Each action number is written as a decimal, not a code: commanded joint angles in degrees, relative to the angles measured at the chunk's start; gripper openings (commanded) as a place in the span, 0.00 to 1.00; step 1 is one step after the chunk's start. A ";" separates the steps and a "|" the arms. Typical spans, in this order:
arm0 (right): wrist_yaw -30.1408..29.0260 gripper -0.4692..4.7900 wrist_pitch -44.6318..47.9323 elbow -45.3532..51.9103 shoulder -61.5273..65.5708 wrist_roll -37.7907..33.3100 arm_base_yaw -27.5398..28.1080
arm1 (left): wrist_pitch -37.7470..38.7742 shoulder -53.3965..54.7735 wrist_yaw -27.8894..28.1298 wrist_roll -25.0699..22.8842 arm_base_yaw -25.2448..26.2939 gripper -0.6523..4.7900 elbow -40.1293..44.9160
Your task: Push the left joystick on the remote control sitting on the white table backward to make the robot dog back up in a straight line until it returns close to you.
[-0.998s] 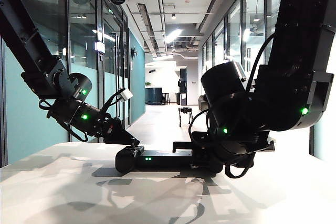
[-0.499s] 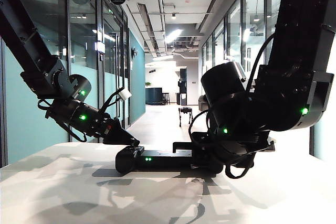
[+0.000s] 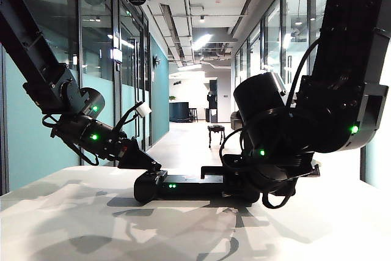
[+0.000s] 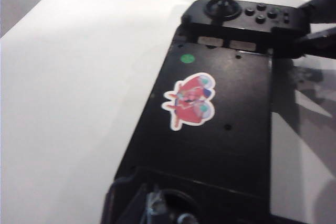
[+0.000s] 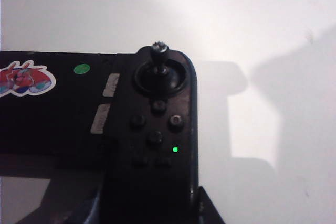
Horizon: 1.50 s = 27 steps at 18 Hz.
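Note:
The remote control [image 3: 183, 184] lies on the white table [image 3: 73, 224], and its red sticker [image 4: 190, 99] faces up. My left gripper [image 3: 149, 164] slants down onto the controller's left end, its fingers tapering to one dark point with no gap. The left joystick [image 4: 156, 203] is a blurred metallic tip in its round well, right under that gripper. My right gripper [image 3: 244, 181] is shut on the controller's right end [image 5: 157, 129], one finger on each side. The right joystick [image 5: 159, 56] stands free. The robot dog [image 3: 215, 131] is small and far down the corridor.
The table's rounded edge [image 4: 31, 19] runs past the controller's left end. Glass walls [image 3: 98, 59] line the corridor floor [image 3: 189, 145] beyond the table. The bulky right arm [image 3: 342, 102] hangs over the table's right half.
My left wrist has tipped and rolled a little, and its tip sits slightly further left on the controller's end. The right arm and the controller have not moved. The dog stays far off.

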State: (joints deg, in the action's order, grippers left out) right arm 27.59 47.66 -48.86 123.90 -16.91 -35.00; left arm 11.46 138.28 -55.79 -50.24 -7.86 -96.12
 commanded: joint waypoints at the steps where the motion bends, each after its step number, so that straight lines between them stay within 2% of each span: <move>1: 0.83 0.36 0.57 -0.20 -0.28 0.44 0.02 | 2.23 -0.13 -0.42 -0.81 -0.02 0.11 0.13; 27: 0.83 0.36 0.57 -0.20 -0.28 0.48 0.09 | 3.82 -0.13 -0.37 -1.88 0.52 0.11 0.13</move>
State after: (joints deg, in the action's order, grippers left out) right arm 27.59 47.66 -48.84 123.87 -16.86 -34.92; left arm 13.17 138.15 -56.58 -51.77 -7.42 -96.12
